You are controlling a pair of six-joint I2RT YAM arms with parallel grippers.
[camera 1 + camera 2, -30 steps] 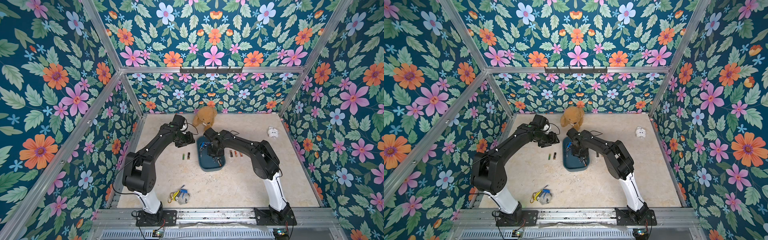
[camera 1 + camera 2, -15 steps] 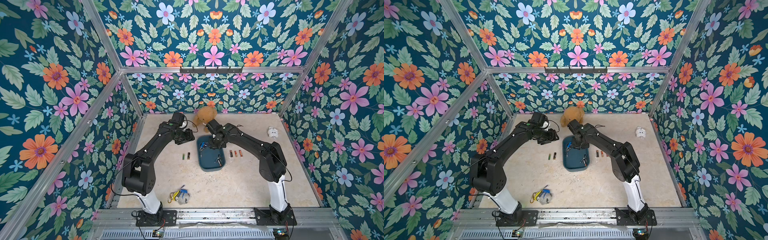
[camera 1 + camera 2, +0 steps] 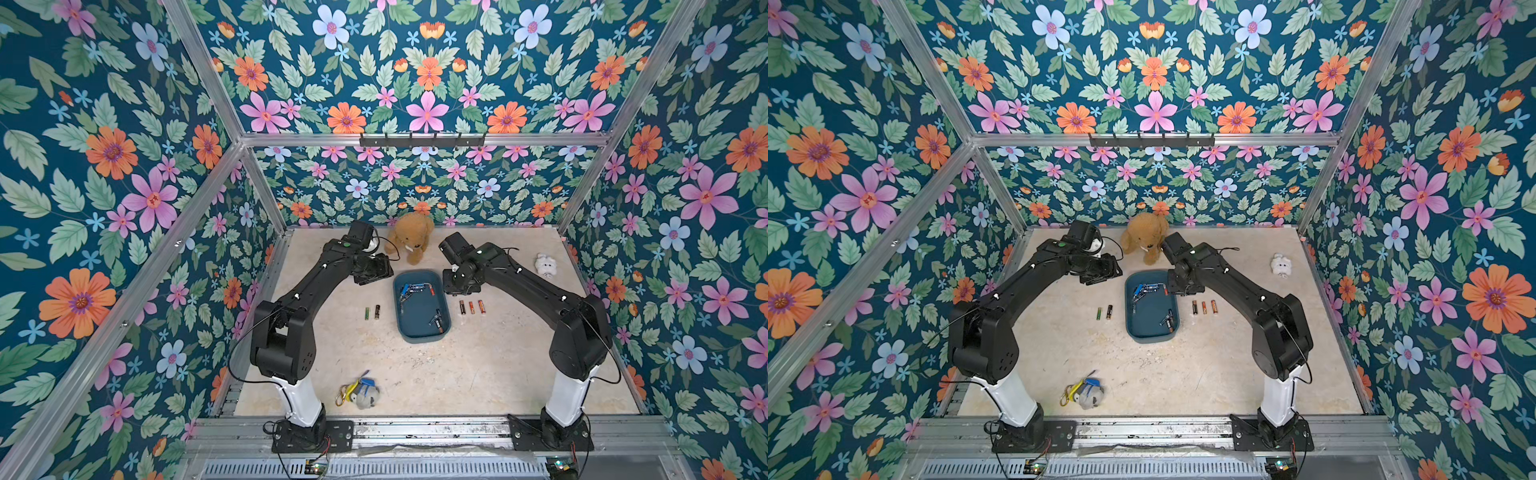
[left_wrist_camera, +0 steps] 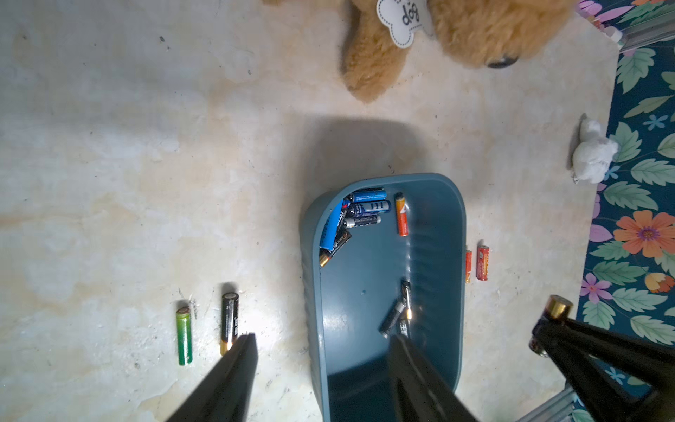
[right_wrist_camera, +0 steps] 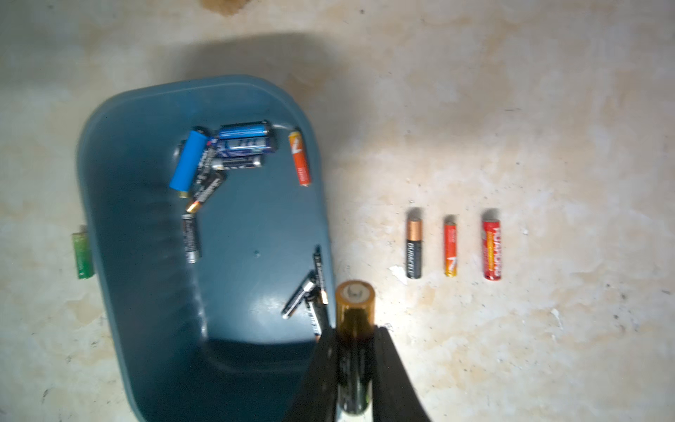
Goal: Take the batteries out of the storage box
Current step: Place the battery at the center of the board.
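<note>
Tabletop (image 3: 478, 365) mottled beige, walls (image 3: 415, 183) floral; left fingers (image 4: 233, 372) apart, right fingers (image 5: 321, 372) clamping battery (image 5: 355, 310).

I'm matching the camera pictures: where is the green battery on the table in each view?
In a top view: green battery beside a black battery, near the blue box.
In a top view: same place.
Left wrist: next to that black battery.
Right wrist: partly hidden behind the box wall.
Shared landmark: the blue box.

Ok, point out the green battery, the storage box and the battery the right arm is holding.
green battery (image 4: 184, 336): left wrist view, middle of its body.
storage box (image 3: 415, 320): in a top view, bare part of its floor.
held battery (image 5: 355, 318): right wrist view, its gold end band.
</note>
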